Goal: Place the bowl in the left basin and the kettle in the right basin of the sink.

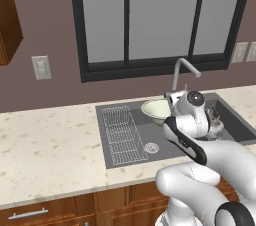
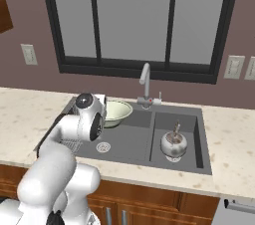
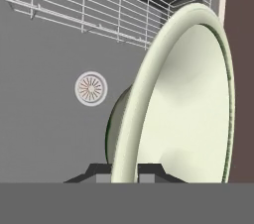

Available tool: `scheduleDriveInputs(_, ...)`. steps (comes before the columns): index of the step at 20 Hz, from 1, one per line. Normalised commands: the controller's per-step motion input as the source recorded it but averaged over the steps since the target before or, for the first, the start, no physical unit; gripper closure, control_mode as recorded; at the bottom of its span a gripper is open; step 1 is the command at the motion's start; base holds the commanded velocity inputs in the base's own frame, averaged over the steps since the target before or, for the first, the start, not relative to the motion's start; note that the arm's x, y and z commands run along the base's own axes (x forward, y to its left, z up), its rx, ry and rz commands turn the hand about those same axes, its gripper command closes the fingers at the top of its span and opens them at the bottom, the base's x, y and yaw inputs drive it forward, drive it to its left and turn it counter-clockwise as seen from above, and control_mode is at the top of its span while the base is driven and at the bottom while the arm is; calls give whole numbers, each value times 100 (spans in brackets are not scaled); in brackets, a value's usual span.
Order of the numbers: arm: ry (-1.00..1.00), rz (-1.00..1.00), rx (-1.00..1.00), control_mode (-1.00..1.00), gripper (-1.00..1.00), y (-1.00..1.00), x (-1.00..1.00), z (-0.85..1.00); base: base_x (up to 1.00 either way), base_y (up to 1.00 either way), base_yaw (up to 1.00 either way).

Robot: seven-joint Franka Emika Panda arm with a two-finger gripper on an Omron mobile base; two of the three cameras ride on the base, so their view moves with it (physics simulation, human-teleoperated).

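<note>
1. Where the left base view is looking down over the white arm, the sink (image 1: 172,127) is sitting sunk in the pale speckled tabletop (image 1: 45,145) under a dark-framed window (image 1: 160,20). The bowl (image 1: 156,108) is showing at the back of the left basin (image 1: 125,137), just left of the arm's hand, which is hiding the fingers. The white wire rack (image 1: 122,132) is lying along the basin's left side, with the round drain (image 1: 151,147) near its front. The kettle (image 1: 215,122) is peeking out from behind the arm in the right basin (image 1: 232,120). The chrome faucet (image 1: 182,70) is curving up behind the sink.

2. Seen from the right base view, the bowl (image 2: 117,112) is sitting raised at the back of the left basin (image 2: 127,139), right beside the arm's hand. The kettle (image 2: 173,143) is standing upright on the floor of the right basin (image 2: 177,129), well apart from the bowl. The faucet (image 2: 145,85) is rising behind the divider between the 2 basins.

3. Through the hand view, the fingers (image 3: 125,172) are closing on the rim of the bowl (image 3: 183,104), 1 tip on each side of it. The bowl is appearing tipped on edge in this rolled view. The drain (image 3: 91,88) and the wire rack (image 3: 99,7) are lying beyond it.
</note>
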Motion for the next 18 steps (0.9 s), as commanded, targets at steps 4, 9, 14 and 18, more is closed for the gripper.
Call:
scheduleDriveInputs(4, 0, 0, 0, -100, 100, 0, 28, -36, 0, 0, 0)
scheduleDriveInputs(9, 1, 0, 1, -100, 100, -4, 7, -23, 0, 0, 0)
scheduleDriveInputs(14, 0, 0, 0, -100, 100, -9, 10, -32, 0, 0, 0)
scheduleDriveInputs(18, 0, 0, 0, -100, 100, -8, 21, -37, 0, 0, 0)
